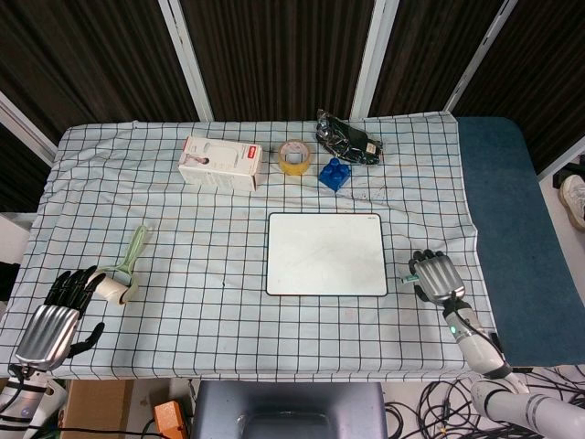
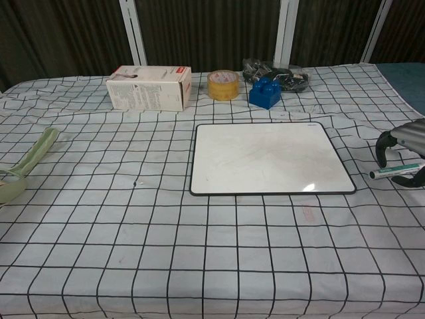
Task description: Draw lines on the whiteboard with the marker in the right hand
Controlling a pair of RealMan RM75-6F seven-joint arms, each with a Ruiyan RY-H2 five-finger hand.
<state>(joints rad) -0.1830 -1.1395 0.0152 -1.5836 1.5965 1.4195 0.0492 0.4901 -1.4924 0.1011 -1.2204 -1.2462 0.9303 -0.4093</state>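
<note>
Right hand [image 2: 404, 154] grips the marker [image 2: 396, 171], fingers curled round it, just right of the whiteboard [image 1: 326, 254]. Board centred on the surface, no strokes evident. Approach step: next, carry tip onto board. Left hand [image 1: 57, 317] idle, fingers loosely spread.

Bright, even overhead light, soft faint shadows, sharp focus, small glare on whiteboard [image 2: 310, 187].

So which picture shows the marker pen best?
The chest view. There the marker lies sideways in the right robot hand, its green and white barrel in plain sight beside the whiteboard. In the head view the robot hand covers most of it, and only a small end sticks out.
</note>
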